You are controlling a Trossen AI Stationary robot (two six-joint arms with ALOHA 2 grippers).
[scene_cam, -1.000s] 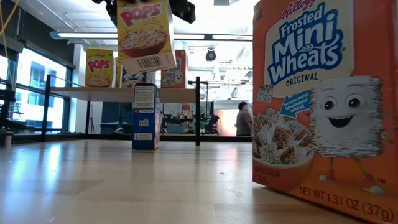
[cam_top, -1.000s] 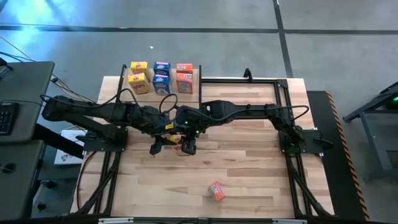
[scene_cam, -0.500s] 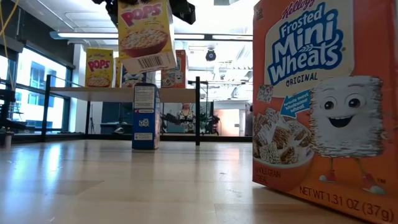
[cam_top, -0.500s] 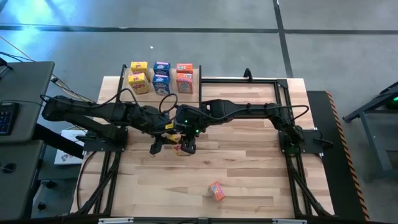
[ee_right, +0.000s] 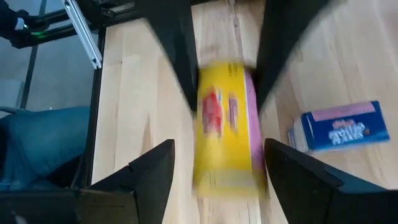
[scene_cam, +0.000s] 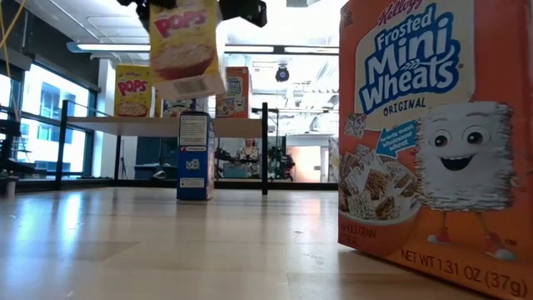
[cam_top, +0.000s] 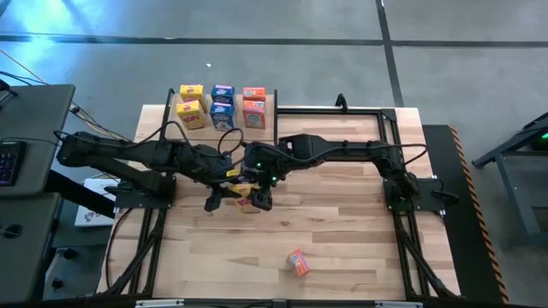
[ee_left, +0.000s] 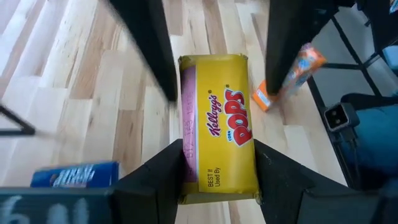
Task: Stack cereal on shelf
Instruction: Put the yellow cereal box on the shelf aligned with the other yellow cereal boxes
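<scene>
A yellow rectangular cardboard cereal box (ee_left: 217, 127) is held in the air above the middle of the light-wood plank surface (cam_top: 342, 231), tilted as seen in the low view (scene_cam: 185, 46). The left end effector (ee_left: 217, 177) is clamped on one end of this box, its two dark fingers (ee_left: 158, 171) pressed against the long sides. The right end effector (ee_right: 227, 168) is positioned at the opposite end of the same box (ee_right: 227, 140); its fingers (ee_right: 155, 168) are seen standing apart from the box sides, with bare wood visible between finger and cardboard, so its jaws are recorded as spread and not gripping. In the high view both end effectors meet at one spot over the surface (cam_top: 244, 195).

A blue cardboard cereal box (scene_cam: 195, 156) is seen upright on the surface below the held box in the low view, and appears lying near it in both wrist views (ee_right: 339, 127). An orange cardboard cereal box (cam_top: 298, 263) is located well apart, near the front edge of the surface; it fills the right of the low view (scene_cam: 429, 133).

The raised light-wood shelf on thin black posts (scene_cam: 166, 121) is at the far left corner of the surface. Six small boxes are standing on it (cam_top: 221, 104): two yellow, two blue, two orange, in colour pairs.
</scene>
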